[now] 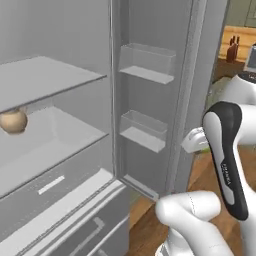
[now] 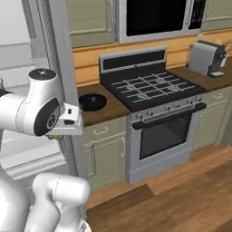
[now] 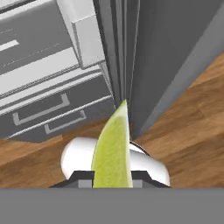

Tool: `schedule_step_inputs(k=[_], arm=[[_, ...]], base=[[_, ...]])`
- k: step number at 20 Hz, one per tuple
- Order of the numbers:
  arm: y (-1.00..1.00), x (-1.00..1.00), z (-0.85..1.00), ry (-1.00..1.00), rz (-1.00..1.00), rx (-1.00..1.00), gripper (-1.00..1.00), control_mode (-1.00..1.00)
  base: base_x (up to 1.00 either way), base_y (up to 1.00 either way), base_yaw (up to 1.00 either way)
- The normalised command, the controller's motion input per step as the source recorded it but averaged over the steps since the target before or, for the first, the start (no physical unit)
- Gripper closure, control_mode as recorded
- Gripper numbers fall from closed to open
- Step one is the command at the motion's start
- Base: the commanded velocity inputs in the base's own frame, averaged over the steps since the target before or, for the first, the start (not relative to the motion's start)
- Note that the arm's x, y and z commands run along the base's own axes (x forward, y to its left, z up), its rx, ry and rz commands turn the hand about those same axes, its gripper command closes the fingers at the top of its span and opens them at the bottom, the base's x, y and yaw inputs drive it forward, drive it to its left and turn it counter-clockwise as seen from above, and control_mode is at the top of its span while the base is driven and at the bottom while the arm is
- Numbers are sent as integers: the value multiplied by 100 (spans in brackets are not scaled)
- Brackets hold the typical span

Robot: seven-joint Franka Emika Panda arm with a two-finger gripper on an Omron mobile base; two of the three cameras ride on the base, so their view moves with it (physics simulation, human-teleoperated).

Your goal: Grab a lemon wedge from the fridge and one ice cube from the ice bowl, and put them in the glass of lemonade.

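Pincer [image 3: 112,181] of yours grips the small yellow-green lemon wedge [image 3: 112,148], just outside the tall grey open fridge [image 1: 150,100].

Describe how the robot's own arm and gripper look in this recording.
The arm has glossy white rounded links; one segment carries a black curved cover with small pale lettering, and a joint in the right base view has a dark grey cap. The gripper has small dark finger tips. No cables are visible.
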Motion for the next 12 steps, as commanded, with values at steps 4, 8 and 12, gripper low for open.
schedule_step_inputs(k=[4, 8, 12], arm=[[0, 0, 0, 0, 0, 0, 100, 100], [0, 0, 0, 0, 0, 0, 100, 100], [0, 0, 0, 0, 0, 0, 100, 100]], base=[[0, 0, -94], [14, -18, -80], [99, -14, -6]])
